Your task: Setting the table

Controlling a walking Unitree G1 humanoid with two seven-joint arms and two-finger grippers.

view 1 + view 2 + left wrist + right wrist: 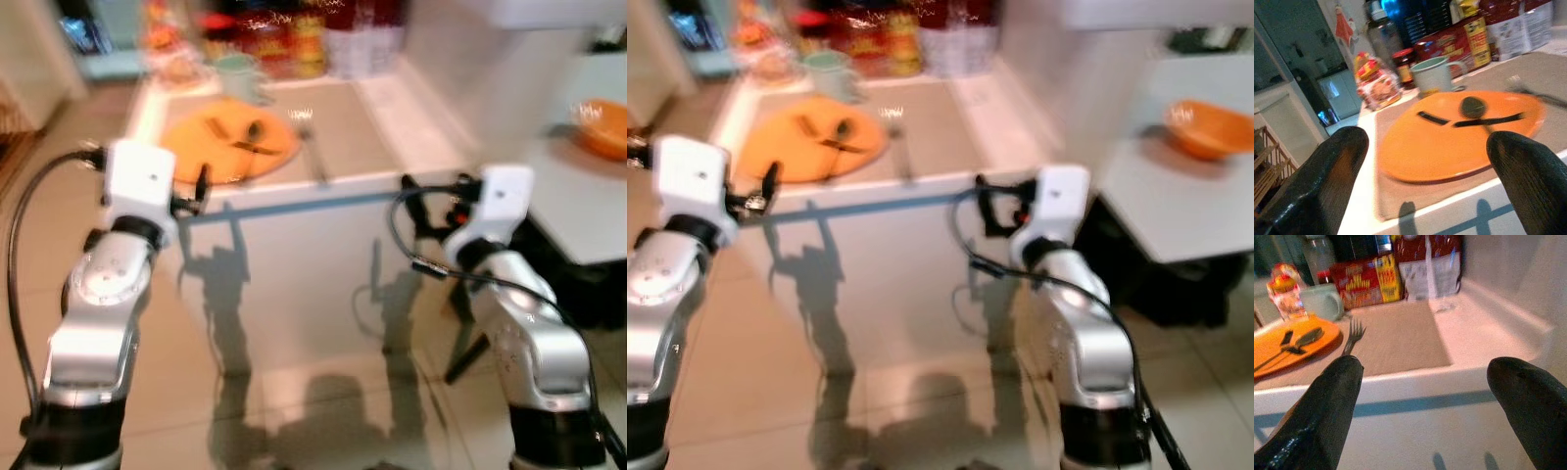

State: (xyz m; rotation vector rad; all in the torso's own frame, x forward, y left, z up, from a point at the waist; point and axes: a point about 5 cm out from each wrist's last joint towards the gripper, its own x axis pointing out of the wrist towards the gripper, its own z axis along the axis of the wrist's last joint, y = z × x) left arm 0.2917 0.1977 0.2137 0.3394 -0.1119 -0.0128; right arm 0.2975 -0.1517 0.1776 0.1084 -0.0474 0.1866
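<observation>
Both tools are wide open and empty: left tool [201, 186] faces the plate [1459, 132], right tool [407, 186] should take the fork [1352, 335] by its handle.

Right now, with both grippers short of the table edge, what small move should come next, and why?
Probably ease the left gripper forward over the table edge toward the orange plate. Its fingers are open and empty, the plate lies straight ahead with a spoon on it, and the right gripper, also open, faces bare placemat beside the fork.
</observation>
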